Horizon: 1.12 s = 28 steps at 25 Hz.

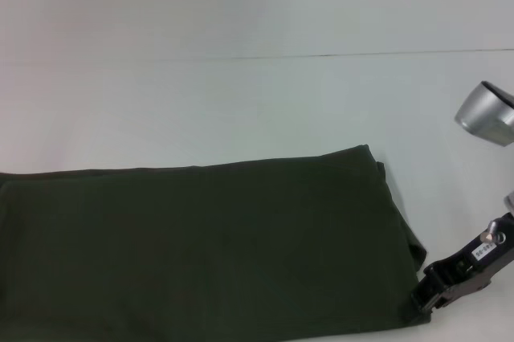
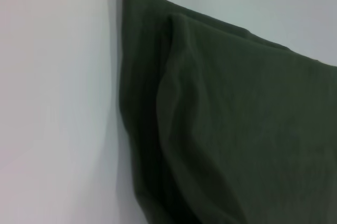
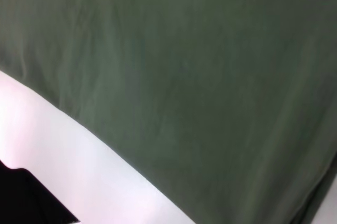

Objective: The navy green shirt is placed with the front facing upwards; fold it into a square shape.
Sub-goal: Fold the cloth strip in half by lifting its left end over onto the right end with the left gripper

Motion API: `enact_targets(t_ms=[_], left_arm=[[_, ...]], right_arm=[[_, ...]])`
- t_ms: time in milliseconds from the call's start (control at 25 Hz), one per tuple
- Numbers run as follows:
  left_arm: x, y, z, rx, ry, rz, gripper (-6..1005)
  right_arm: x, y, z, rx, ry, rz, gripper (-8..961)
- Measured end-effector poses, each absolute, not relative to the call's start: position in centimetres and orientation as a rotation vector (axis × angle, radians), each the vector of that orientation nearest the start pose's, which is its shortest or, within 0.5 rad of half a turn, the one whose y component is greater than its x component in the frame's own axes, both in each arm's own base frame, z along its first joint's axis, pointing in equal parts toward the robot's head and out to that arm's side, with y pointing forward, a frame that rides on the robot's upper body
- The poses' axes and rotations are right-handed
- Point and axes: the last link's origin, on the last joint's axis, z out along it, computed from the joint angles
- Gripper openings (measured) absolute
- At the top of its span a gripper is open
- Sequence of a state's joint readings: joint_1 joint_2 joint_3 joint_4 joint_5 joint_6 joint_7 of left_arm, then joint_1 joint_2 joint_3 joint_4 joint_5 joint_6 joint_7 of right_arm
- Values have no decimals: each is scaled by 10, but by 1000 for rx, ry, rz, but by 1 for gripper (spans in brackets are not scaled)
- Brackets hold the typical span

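The navy green shirt (image 1: 209, 246) lies flat on the white table as a long folded band, plain side up, with no lettering or collar showing. It runs from the left border of the head view to a right edge near the bottom right. My right gripper (image 1: 426, 298) is at that edge's near corner, touching the cloth. In the left wrist view the shirt (image 2: 221, 119) shows two stacked layers with a rounded fold along the table. The right wrist view is filled by the shirt's fabric (image 3: 200, 77) close up. My left gripper is out of view.
The white table (image 1: 257, 93) stretches behind the shirt, with a thin seam line (image 1: 321, 55) across it. A silver link of my right arm (image 1: 488, 113) hangs at the right border. Bare table (image 2: 52, 103) lies beside the fold.
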<state>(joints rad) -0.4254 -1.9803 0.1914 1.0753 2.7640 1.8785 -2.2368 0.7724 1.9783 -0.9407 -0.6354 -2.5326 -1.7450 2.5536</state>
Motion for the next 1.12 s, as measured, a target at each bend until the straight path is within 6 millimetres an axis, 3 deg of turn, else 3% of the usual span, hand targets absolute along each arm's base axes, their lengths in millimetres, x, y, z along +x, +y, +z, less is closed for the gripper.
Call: enact_targets(t_ms=[280, 440, 720, 920, 1120], left_arm=[[-373, 243, 131, -2008, -1926, -130, 71], [-374, 243, 130, -2003, -1933, -102, 90], [-383, 239, 132, -1919, -1979, -21, 133], [-386, 241, 141, -1835, -1983, -15, 204], [-386, 244, 151, -1789, -1951, -15, 402]], right_arm=[[252, 339, 15, -2531, 1910, -433, 236], [253, 344, 29, -2504, 1902, -412, 434], [246, 360, 72, -2462, 1858, -169, 697], [237, 367, 80, -2521, 1776, 11, 912], [222, 372, 76, -2618, 1682, 207, 913]])
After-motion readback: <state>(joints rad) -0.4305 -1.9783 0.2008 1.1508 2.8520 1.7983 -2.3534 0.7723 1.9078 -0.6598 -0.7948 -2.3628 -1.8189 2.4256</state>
